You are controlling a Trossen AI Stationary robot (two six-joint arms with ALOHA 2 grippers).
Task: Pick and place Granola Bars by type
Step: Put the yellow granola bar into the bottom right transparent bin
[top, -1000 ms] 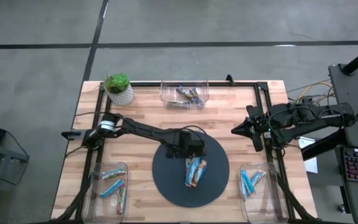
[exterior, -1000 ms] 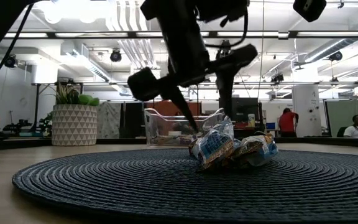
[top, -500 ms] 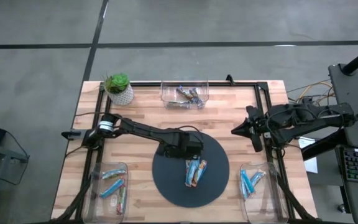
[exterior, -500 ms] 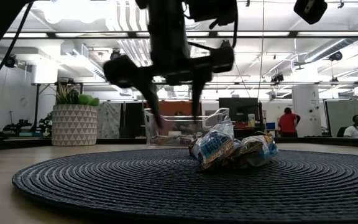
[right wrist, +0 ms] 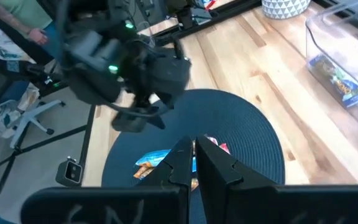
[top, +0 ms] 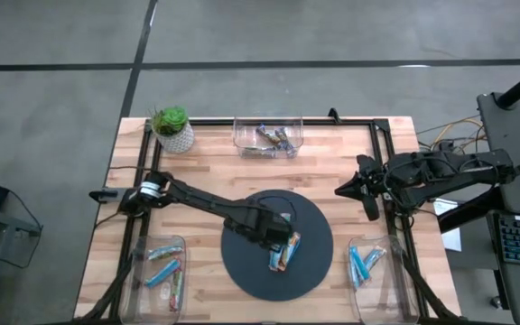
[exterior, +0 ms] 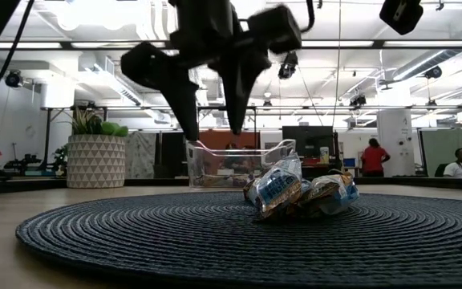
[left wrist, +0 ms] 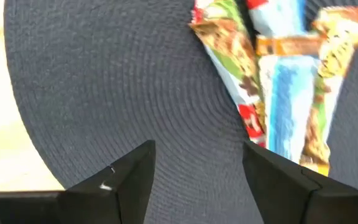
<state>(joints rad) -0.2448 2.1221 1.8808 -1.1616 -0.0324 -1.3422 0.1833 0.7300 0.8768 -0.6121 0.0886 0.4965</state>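
Note:
Four granola bars (top: pixel 283 251) lie in a cluster on the dark round mat (top: pixel 242 271). In the left wrist view they are a green-brown one (left wrist: pixel 226 56), two blue ones, one (left wrist: pixel 286 87) beyond the other, and a green-yellow one (left wrist: pixel 329 50). My left gripper (exterior: pixel 212 120) hangs open above the mat, pointing down, just to the table's left of the bars (exterior: pixel 295 191), with only bare mat (left wrist: pixel 104 93) between its fingers. My right gripper (right wrist: pixel 195 163) is shut and waits at the table's right edge (top: pixel 343 190).
Clear bins holding more bars stand at the far edge (top: pixel 267 135), the near left corner (top: pixel 162 269) and the near right corner (top: pixel 366 264). A potted plant (top: pixel 171 126) stands at the far left. Black frame rails run along the table's edges.
My left gripper has risen from just over the bars and shifted toward the table's left and near edges. It has rolled about its downward axis and stayed open. The bars lie as before.

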